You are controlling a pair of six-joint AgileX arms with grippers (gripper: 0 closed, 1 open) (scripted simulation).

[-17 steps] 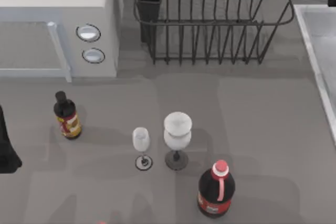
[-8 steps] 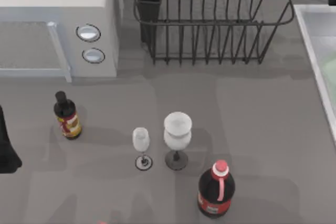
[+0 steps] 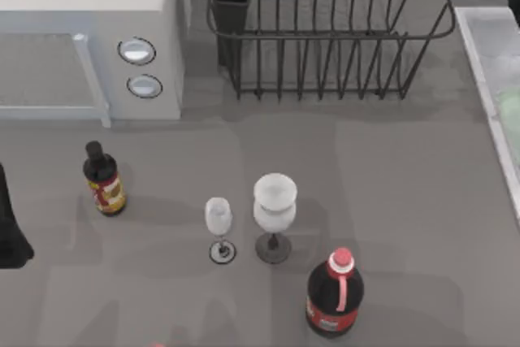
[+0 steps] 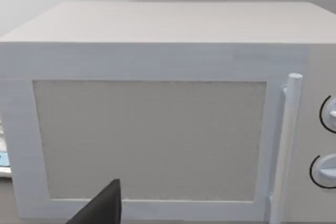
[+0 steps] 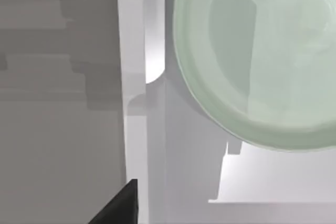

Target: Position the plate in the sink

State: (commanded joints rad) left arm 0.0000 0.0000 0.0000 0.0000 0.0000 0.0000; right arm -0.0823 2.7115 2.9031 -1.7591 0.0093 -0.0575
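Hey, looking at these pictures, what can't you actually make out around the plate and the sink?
- Plate: cut off by the right wrist view's edge; in the top view it is a pale green sliver at the right edge.
- Sink: top view crops most of the basin, so whether the plate rests on its floor is unclear.
- Left gripper: one dark finger shows before the microwave.

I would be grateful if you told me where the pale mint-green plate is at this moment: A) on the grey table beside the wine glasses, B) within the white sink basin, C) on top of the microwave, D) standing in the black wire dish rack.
B: in the right wrist view the plate lies inside the raised white rim of the sink, and the top view shows its green edge within the basin at the table's right side.
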